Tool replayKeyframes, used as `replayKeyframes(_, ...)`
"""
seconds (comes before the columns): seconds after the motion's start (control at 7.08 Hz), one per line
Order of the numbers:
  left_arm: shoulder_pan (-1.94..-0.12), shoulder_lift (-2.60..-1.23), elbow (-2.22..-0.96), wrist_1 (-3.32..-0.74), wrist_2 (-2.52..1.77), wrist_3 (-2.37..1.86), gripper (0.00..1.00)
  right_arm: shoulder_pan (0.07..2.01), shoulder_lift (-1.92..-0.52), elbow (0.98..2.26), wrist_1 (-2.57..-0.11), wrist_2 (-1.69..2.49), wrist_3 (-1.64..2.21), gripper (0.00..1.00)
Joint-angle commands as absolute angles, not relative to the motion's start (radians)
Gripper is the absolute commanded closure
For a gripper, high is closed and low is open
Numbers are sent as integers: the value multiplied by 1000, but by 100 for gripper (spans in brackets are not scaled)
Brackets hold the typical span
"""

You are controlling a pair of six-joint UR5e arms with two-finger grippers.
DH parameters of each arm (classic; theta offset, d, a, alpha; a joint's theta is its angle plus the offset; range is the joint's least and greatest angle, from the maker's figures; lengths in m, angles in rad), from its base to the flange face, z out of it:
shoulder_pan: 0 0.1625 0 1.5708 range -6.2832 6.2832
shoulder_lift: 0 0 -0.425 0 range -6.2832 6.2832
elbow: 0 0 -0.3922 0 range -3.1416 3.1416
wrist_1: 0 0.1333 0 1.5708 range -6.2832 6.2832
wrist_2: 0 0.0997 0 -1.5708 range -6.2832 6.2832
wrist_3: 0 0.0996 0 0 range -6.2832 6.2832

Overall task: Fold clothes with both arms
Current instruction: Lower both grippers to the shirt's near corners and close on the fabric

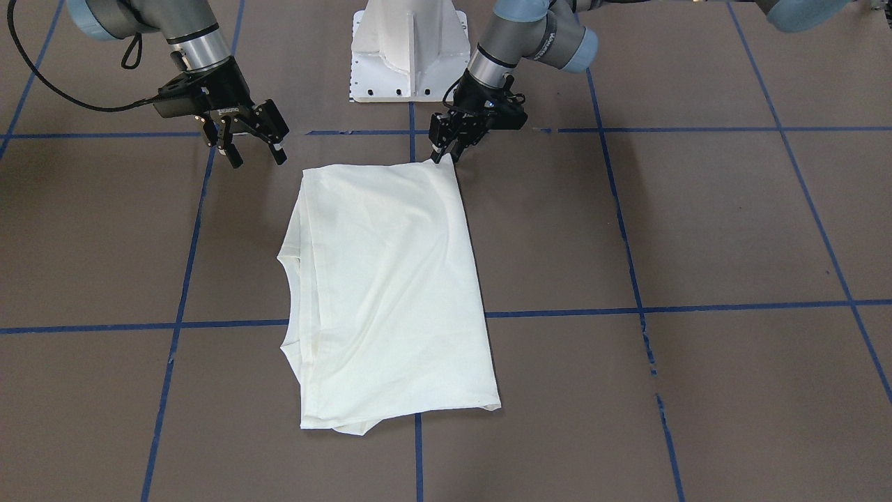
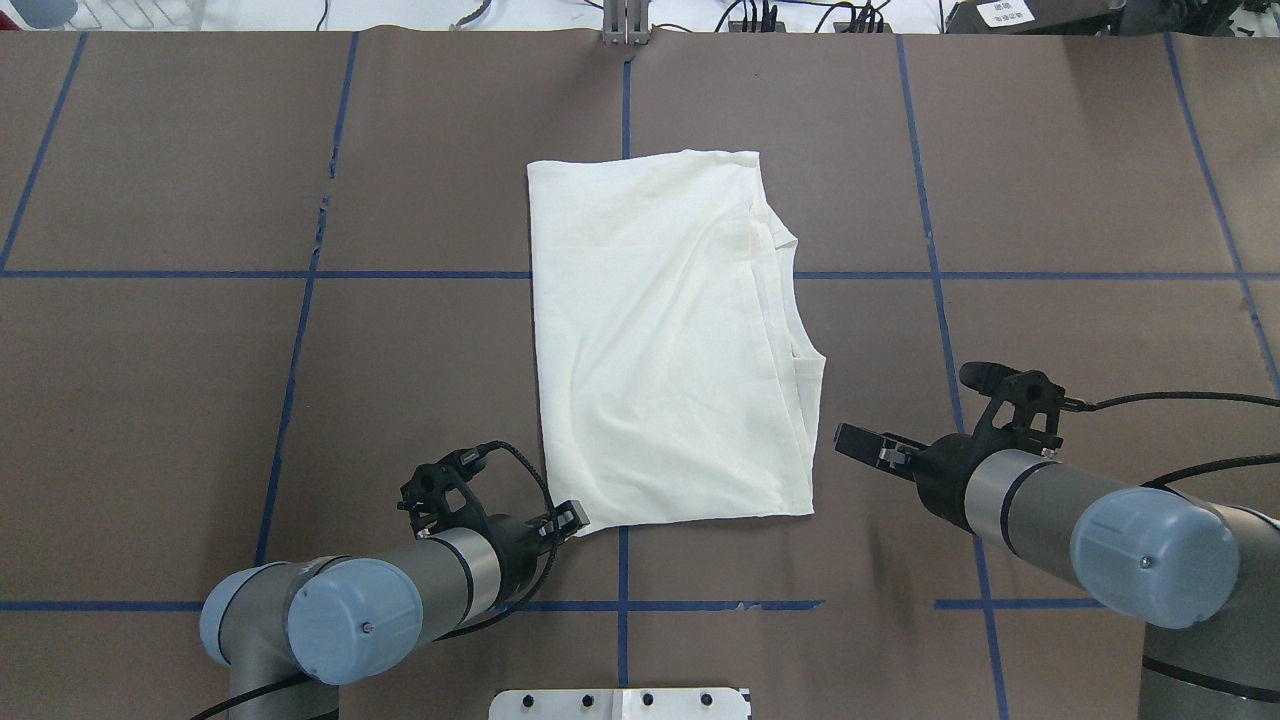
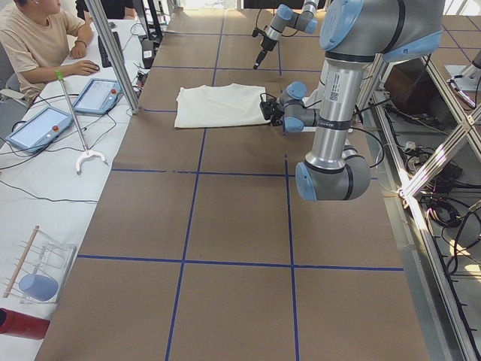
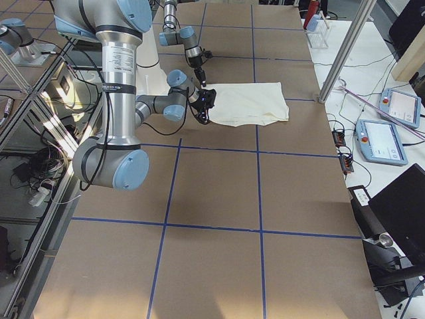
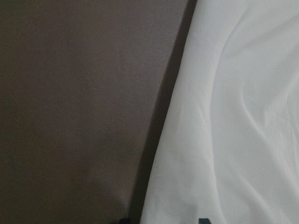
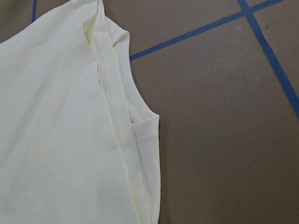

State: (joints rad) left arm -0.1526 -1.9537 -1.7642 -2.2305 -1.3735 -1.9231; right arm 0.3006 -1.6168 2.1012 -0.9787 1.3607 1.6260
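Left gripper [image 1: 444,155]: fingertips down at the corner of the shirt [image 1: 390,279] nearest the white base [image 1: 410,49], cloth drawn to a small peak there; pinched or only touching, cannot tell.
Right gripper [image 1: 256,155]: fingers spread apart, gripping nothing, above the table [image 1: 697,223] just beside the other near corner.
Shirt: folded to a rough rectangle, plain cream side up, neckline toward the right arm's side, flat mid-table across a blue tape line [image 1: 697,305].
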Motion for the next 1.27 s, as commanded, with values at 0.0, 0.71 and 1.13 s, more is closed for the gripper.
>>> replayKeyframes(0.0,-149,-1953,-1763,-2230,-1373,-1924,56,301,-1617,2099,-979,1361,1626,0)
replayKeyframes(0.71,-140,-1951,-1764,-2229,-1370,-1917,100,299,-1603,2086,-1000,1361,1682,11)
replayKeyframes(1.13,-132,-1951,-1767,-2230,-1312,-1917,100,319,-1430,2044,-1193,1362,1736,23)
